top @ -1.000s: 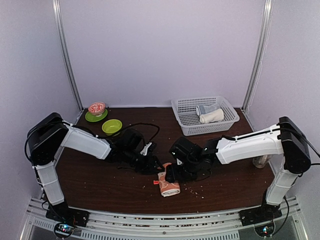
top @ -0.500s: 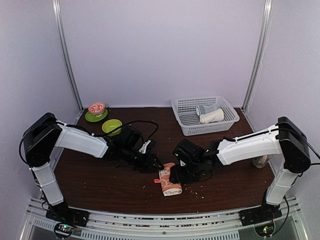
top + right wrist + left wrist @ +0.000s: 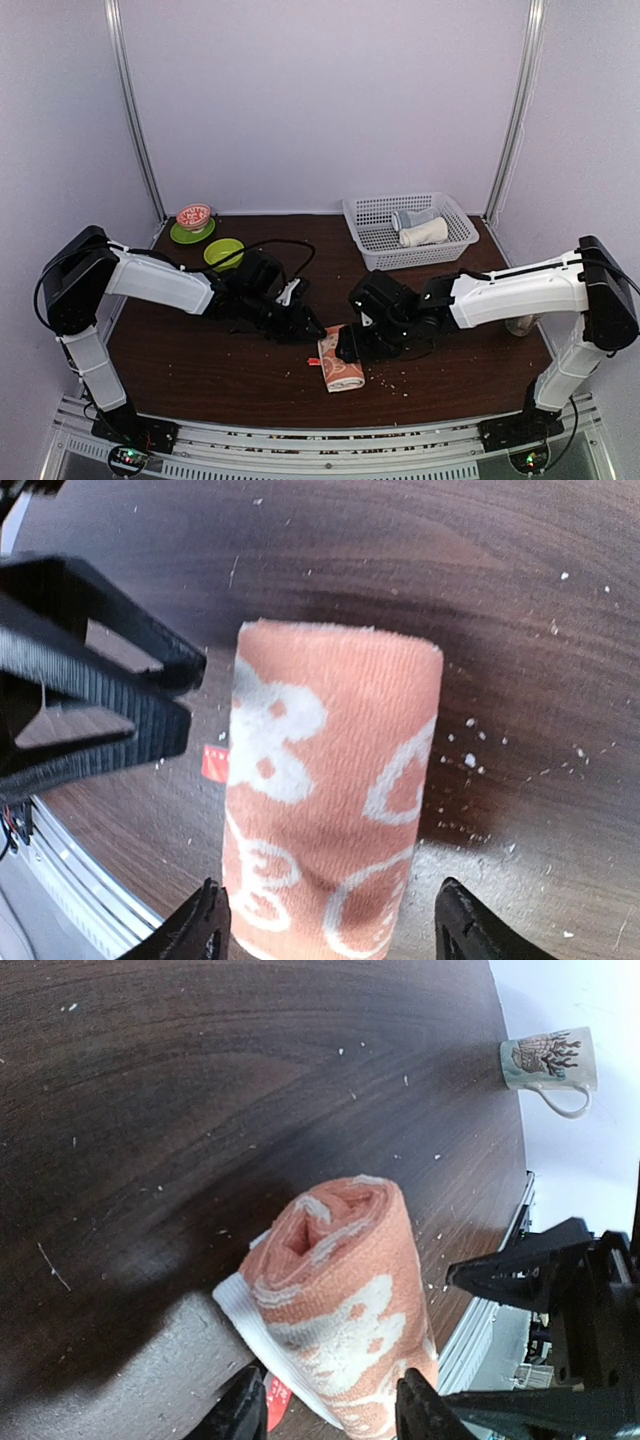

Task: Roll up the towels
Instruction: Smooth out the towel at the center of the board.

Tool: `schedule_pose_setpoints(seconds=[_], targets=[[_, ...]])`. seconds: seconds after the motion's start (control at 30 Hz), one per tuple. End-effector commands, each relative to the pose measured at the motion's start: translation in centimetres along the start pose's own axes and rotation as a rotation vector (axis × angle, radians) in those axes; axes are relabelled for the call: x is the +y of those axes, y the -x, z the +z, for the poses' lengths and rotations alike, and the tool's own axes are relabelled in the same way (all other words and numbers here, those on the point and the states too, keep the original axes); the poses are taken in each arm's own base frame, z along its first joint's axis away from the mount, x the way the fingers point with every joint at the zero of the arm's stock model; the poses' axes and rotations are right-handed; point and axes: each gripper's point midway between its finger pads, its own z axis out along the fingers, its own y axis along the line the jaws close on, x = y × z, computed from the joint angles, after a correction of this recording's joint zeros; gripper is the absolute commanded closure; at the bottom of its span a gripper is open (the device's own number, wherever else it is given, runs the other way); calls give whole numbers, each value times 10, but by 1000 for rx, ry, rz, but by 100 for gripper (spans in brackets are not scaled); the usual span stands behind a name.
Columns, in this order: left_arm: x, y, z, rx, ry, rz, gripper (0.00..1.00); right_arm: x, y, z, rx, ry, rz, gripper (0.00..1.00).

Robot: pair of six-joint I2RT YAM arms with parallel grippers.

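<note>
Both arms reach low and inward over the table [image 3: 190, 365], their wrists meeting near its front middle. The left arm stretches from its shoulder at the left edge, forearm almost level. The right arm does the same from the right, its long white link sloping down toward the centre.

Compared with a second ago, the right arm's shoulder and elbow sit further right. Its wrist has slid a little toward the back right. The left arm's shoulder has dropped slightly. The orange-red towel [image 3: 330, 780] has barely shifted.

That towel lies rolled into a short cylinder on the wood between the two wrists, with a small red tag at its side. The left gripper [image 3: 328, 1395] has its jaws spread, straddling one end of the roll. One finger [image 3: 420, 1405] is at the cloth's edge and the other stands just beside the tag; whether they press the cloth I cannot tell. The right gripper [image 3: 335, 915] also stands spread around the other end, with bare table showing between the cloth and one finger [image 3: 465, 925].

Well apart, the cream-white towel [image 3: 424, 233] lies rolled in the white basket [image 3: 372, 262] at the back right.
</note>
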Motion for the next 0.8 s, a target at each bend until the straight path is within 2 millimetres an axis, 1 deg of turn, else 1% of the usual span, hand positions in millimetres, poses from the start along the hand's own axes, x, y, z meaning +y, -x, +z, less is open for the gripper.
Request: schedule_pose_setpoints(seconds=[0.0,0.1,0.2,0.27,0.3,0.37,0.47,0.5,0.6,0.67,0.77], targets=[[-22,17,-10,-54,-40,55,55,-5,-7,-1,-6,-54,-33,30],[-21,15,-14,-57,-32,61,55,-8,-16,9,8,-78,-45,30],[-14,15,-24,-77,37,83,55,-8,-22,15,11,-85,-44,31],[-11,18,-34,-98,92,118,55,-5,-17,9,-23,-79,-44,31],[-9,18,-40,-101,125,132,55,-4,-11,2,-53,-79,-48,31],[-10,22,-54,-126,180,179,54,-3,6,-18,-134,-85,-55,30],[-11,28,-82,-187,261,252,51,0,33,-59,-269,-86,-72,29],[-10,29,-92,-213,290,270,47,0,41,-74,-310,-89,-80,29],[-2,32,-125,-316,379,301,31,-5,58,-118,-441,-114,-95,29],[5,34,-149,-388,452,306,19,-12,61,-141,-506,-136,-103,28],[9,38,-193,-535,538,281,10,-18,65,-178,-615,-169,-114,29]])
